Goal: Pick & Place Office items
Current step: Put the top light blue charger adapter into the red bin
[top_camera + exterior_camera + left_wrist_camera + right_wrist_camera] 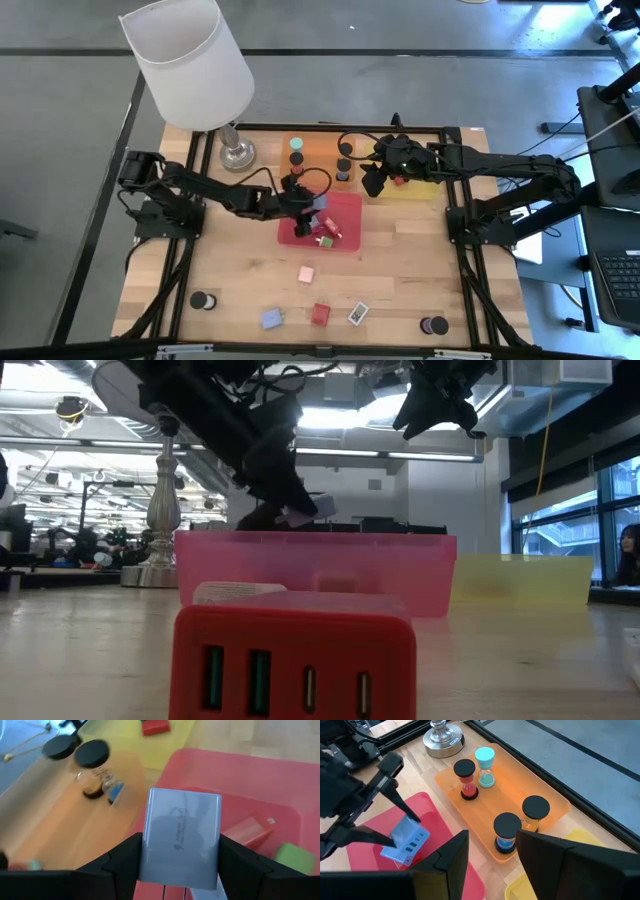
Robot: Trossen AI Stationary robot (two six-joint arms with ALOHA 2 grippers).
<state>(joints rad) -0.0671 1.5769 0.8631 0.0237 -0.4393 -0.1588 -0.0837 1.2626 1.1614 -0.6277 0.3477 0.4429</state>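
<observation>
Fingers of our left gripper (177, 870) clamp the lavender-blue charger block (181, 839) above the red tray (345, 205), right fingers (547, 860) parted at two o'clock; releasing high, we risk it bouncing out.

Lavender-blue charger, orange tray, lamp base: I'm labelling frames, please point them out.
Lavender-blue charger (180, 837): left wrist view, its flat face, held in the left pincer (177, 870).
Orange tray (547, 795): right wrist view, bare floor.
Lamp base (237, 155): high view, its metal foot.

you see a wooden table (400, 270) bearing a lamp (237, 152), three trays (345, 205) and scattered office items (307, 273).
</observation>
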